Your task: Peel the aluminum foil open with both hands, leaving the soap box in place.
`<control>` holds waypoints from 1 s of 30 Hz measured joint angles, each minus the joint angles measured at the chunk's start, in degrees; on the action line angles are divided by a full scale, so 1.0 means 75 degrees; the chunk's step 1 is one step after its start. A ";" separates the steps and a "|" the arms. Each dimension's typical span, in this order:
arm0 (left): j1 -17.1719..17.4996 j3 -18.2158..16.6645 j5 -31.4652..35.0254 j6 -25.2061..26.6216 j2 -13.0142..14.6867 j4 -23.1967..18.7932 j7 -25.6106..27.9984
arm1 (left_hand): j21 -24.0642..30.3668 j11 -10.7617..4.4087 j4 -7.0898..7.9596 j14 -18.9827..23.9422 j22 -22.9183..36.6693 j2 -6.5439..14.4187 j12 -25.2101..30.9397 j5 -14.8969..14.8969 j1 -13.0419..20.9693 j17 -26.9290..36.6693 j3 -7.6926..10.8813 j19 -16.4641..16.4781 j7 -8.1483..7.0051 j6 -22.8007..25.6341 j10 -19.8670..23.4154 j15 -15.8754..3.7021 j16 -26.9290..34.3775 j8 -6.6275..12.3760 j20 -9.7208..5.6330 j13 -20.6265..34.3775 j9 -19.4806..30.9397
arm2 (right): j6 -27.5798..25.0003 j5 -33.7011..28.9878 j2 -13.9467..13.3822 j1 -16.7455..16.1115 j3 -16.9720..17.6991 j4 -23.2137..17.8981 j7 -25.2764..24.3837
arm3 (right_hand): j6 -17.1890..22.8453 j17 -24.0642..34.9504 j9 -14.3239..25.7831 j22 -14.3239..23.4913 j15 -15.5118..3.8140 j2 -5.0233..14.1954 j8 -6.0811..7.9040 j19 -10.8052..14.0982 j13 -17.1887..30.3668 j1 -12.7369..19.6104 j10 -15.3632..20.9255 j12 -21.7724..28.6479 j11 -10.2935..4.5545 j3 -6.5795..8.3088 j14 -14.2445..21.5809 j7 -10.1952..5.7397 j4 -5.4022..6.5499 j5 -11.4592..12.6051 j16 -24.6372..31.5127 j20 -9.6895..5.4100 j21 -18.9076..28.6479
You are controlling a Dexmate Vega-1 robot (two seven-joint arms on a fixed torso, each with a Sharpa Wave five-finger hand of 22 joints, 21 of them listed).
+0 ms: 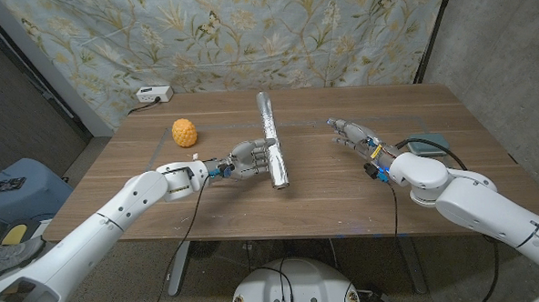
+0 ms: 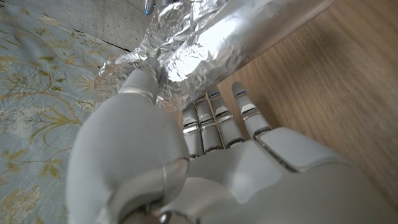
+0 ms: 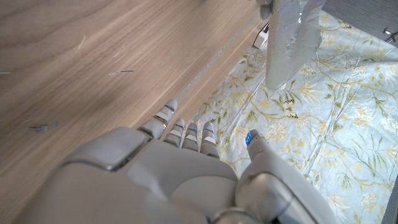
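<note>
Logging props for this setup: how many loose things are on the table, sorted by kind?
Foil-wrapped package: 1
Yellow-orange bumpy fruit: 1
White power strip: 1
Grey-blue flat pad: 1
Total: 4

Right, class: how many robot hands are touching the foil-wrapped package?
1. The left hand touches the foil package near its close end; the right hand is apart from it, to its right.
</note>
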 measured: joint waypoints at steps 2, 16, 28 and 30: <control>0.0005 -0.0022 0.0000 -0.0018 0.0008 -0.0004 -0.0014 | 0.0000 0.0025 0.0004 -0.0013 0.0000 0.0000 -0.0009 0.0000 0.0000 0.0000 -0.0004 0.0000 0.0000 0.0000 -0.0034 0.0013 0.0000 0.0000 0.0000 0.0039 0.0000 | -0.0009 0.0000 -0.0008 -0.0005 0.0003 -0.0026 -0.0006 | 0.0000 0.0000 0.0000 0.0000 0.0000 0.0001 0.0000 0.0000 0.0000 -0.0001 0.0000 0.0000 0.0000 0.0000 0.0000 0.0000 0.0000 0.0000 0.0000 0.0000 0.0000; 0.0034 -0.0220 -0.0255 -0.0165 -0.0093 0.0068 -0.0033 | 0.0050 0.0013 0.0025 -0.0044 0.0000 0.0011 -0.0039 -0.0001 -0.0010 -0.0022 -0.0024 0.0000 0.0000 0.0000 -0.0072 0.0041 0.0000 0.0000 -0.0001 0.0042 -0.0017 | -0.0170 -0.0053 -0.0098 0.0017 0.0051 -0.0249 -0.0047 | 0.0000 -0.0001 0.0000 0.0001 0.0000 0.0042 0.0000 0.0000 0.0000 0.0037 0.0027 0.0000 0.0027 0.0000 0.0000 0.0000 0.0001 -0.0030 0.0000 0.0000 0.0000; -0.0080 -0.0284 -0.0613 -0.0090 -0.0319 0.0346 0.0012 | 0.0056 0.0042 0.0003 -0.0014 0.0000 0.0011 -0.0040 0.0029 -0.0011 -0.0035 -0.0001 -0.0001 0.0000 0.0000 -0.0043 0.0011 0.0001 0.0000 -0.0002 0.0032 0.0045 | -0.0327 -0.0072 -0.0149 0.0037 0.0080 -0.0358 -0.0105 | 0.0042 -0.0002 0.0000 0.0001 0.0000 0.0063 0.0000 0.0000 0.0000 0.0097 -0.0002 0.0000 0.0057 0.0000 0.0000 0.0042 0.0001 -0.0030 0.0000 0.0000 0.0000; -0.0111 -0.0284 -0.0633 -0.0059 -0.0331 0.0376 0.0013 | 0.0056 0.0042 0.0003 -0.0014 0.0000 0.0011 -0.0040 0.0029 -0.0011 -0.0023 -0.0001 0.0000 0.0000 0.0000 -0.0043 0.0011 0.0001 0.0000 -0.0002 0.0050 0.0046 | -0.0341 -0.0074 -0.0149 0.0040 0.0080 -0.0361 -0.0109 | 0.0042 -0.0002 0.0000 0.0001 0.0000 0.0063 0.0000 0.0000 0.0000 0.0097 -0.0015 0.0000 0.0070 -0.0022 0.0000 0.0041 -0.0020 -0.0030 0.0000 0.0000 0.0000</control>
